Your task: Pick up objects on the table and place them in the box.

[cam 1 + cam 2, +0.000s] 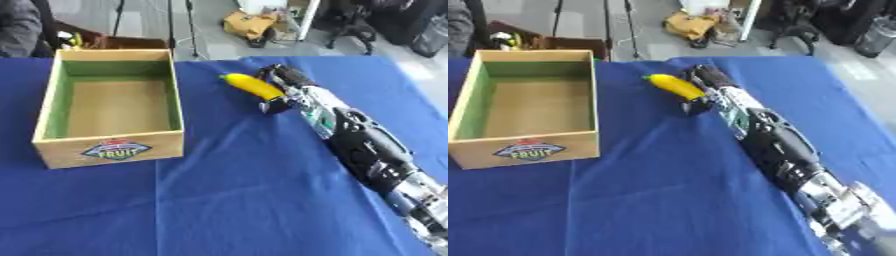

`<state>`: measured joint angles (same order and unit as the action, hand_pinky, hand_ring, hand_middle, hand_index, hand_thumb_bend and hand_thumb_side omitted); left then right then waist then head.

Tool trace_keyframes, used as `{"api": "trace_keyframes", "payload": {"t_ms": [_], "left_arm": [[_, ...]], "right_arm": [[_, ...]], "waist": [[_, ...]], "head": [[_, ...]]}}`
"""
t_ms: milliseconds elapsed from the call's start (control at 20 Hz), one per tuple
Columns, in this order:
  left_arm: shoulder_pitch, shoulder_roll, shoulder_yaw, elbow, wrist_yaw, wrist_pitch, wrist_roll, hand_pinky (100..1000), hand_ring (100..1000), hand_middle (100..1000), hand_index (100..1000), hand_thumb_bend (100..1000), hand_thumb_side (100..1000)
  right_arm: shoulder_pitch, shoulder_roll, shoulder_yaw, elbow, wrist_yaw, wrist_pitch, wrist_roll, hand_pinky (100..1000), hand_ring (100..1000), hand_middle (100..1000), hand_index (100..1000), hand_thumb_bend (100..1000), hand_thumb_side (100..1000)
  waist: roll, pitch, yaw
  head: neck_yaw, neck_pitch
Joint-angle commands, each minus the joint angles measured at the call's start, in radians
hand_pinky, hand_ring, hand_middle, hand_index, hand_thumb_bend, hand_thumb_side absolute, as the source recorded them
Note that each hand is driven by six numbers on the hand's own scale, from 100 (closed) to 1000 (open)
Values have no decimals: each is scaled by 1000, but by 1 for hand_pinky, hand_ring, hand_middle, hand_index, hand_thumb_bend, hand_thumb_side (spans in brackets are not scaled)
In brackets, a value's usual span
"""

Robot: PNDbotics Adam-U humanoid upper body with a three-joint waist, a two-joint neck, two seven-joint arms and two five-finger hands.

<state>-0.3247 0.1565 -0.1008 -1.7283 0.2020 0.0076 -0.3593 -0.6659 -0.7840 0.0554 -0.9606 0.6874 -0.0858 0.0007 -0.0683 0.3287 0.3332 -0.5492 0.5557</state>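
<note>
The right robot hand [278, 89] is reaching in from the lower right across the blue-covered worktop [236, 200] and is closing around the yellow banana [252, 86], with a dark thumb showing under the near end of the fruit and the other fingers curling behind its far side. The banana is well to the right of the wooden box [109, 150], which is standing open and holding nothing that shows. To do this step well, the robot hand is probably best wrapping the banana near its middle so that it hangs level, then lifting it clear of the cloth before swinging left over the box's near wall, high enough not to clip the rim. Whether the banana is already off the cloth cannot be told. The right eye view is showing the thumb [696, 106] below the fruit a little more plainly, and more of the silver forearm toward the lower right corner; the left eye view is showing more of the cloth to the left of the box. The left robot hand is appearing in neither view.
</note>
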Motion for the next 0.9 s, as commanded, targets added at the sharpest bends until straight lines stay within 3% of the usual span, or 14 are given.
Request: {"api": "trace_keyframes", "payload": {"t_ms": [50,500,900], "left_arm": [[-6,2,5,-20,2,-2,4,602,799,604,609,167,1000],[-5,1,7,-19,3,-1,6,602,800,604,609,169,1000],[-3,2,7,-18,6,1,7,602,800,605,609,170,1000]], "right_arm": [[-4,-29,-12,-27,-28,4,-36,287,287,629,826,107,100],[4,-47,-22,-106,-116,26,-61,283,282,619,817,100,100],[-24,-58,-9,-206,-140,29,-45,280,281,619,815,100,100]], "waist": [[5,-18,-4],[3,-24,-12],[0,-36,-15]], "head": [[0,-11],[5,-9],[8,-6]]}}
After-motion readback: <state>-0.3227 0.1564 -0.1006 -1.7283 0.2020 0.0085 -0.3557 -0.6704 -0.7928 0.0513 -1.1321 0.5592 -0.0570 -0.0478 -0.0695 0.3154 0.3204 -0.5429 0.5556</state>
